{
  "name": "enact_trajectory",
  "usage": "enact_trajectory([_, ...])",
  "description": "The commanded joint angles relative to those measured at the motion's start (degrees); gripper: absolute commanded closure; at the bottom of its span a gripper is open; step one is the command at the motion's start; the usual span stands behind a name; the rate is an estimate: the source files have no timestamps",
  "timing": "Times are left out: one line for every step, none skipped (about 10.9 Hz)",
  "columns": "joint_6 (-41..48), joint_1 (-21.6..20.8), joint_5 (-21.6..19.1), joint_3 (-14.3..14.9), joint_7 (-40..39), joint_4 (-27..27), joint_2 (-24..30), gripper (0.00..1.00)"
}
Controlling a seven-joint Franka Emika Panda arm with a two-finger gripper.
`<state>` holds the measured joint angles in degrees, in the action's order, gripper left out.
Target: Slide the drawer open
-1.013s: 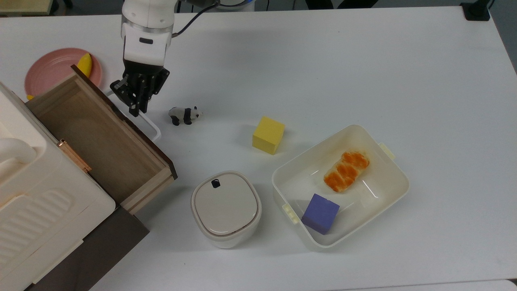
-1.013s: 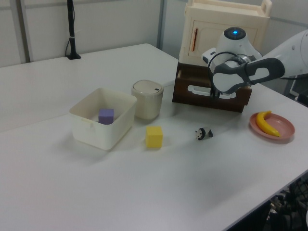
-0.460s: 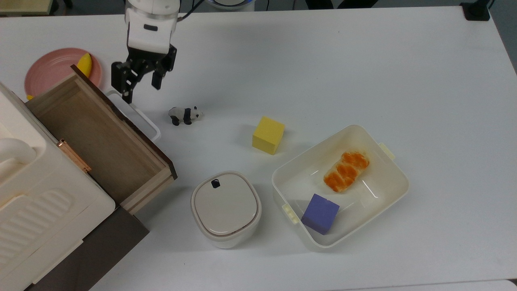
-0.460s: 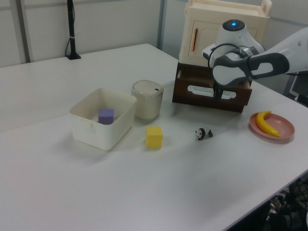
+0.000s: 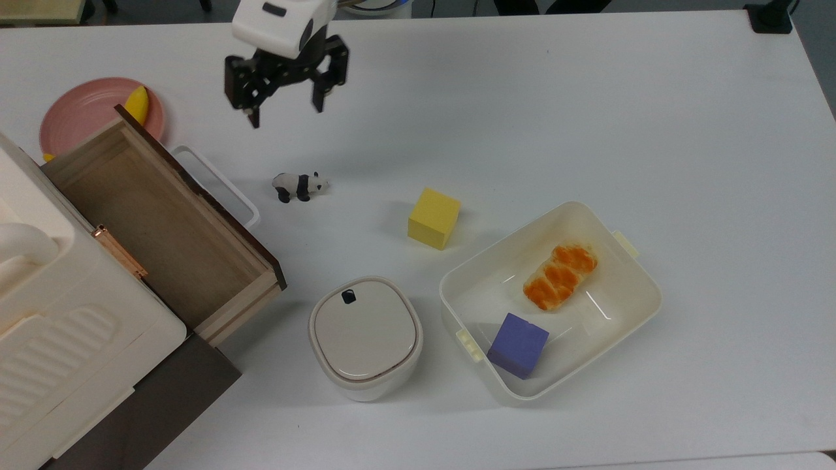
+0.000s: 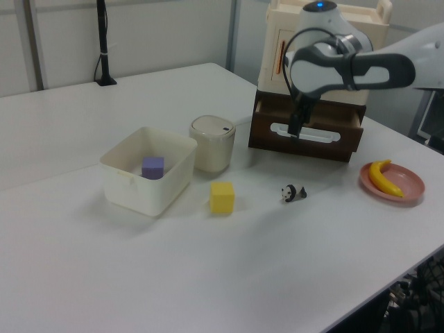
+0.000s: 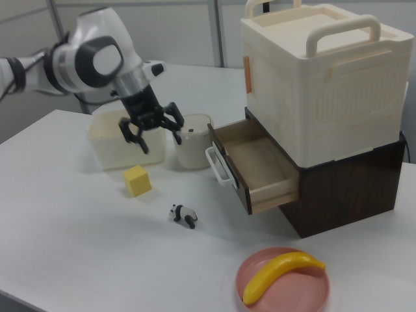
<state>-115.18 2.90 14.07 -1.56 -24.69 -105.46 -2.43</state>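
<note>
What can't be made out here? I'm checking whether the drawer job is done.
- Back of the drawer: top view, hidden under the cream appliance.
- Bread in the white tub: left view, hidden by the tub's wall.
- Height of the end effector above the table: top view cannot show it.

White rounded arm (image 7: 91,62), grey joints, black two-fingered claw (image 5: 285,104)
</note>
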Motion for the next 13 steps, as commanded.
enact_trajectory([10.2,-1.5,-6.0,0.5,13.3,4.5,0.7,0.00])
enact_trajectory([12.5,-1.5,-9.3,0.5,15.7,5.4,0.9,0.00])
enact_trajectory([13.7,-1.4,-12.5,0.6,18.2,6.5,1.0,0.00])
enact_trajectory([15.8,-1.4,-13.3,0.6,20.3,7.5,1.1,0.00])
enact_trajectory([17.4,-1.4,-13.4,0.6,21.9,8.8,1.5,0.00])
enact_trajectory([18.5,-1.4,-13.3,0.6,22.2,9.2,1.6,0.00])
enact_trajectory([18.7,-1.4,-13.5,0.6,22.3,10.2,1.7,0.00])
enact_trajectory([19.9,-1.4,-13.5,0.5,22.1,10.5,1.7,0.00])
enact_trajectory([20.9,-1.5,-13.5,0.5,22.1,10.4,1.7,0.00])
enact_trajectory([20.8,-1.5,-13.5,0.5,22.2,10.5,1.7,0.00])
enact_trajectory([20.8,-1.5,-13.5,0.5,22.2,10.5,1.7,0.00])
enact_trajectory([20.9,-1.5,-13.5,0.5,22.3,10.5,1.7,0.00])
enact_trajectory([20.9,-1.5,-13.5,0.5,22.3,10.5,1.7,0.00])
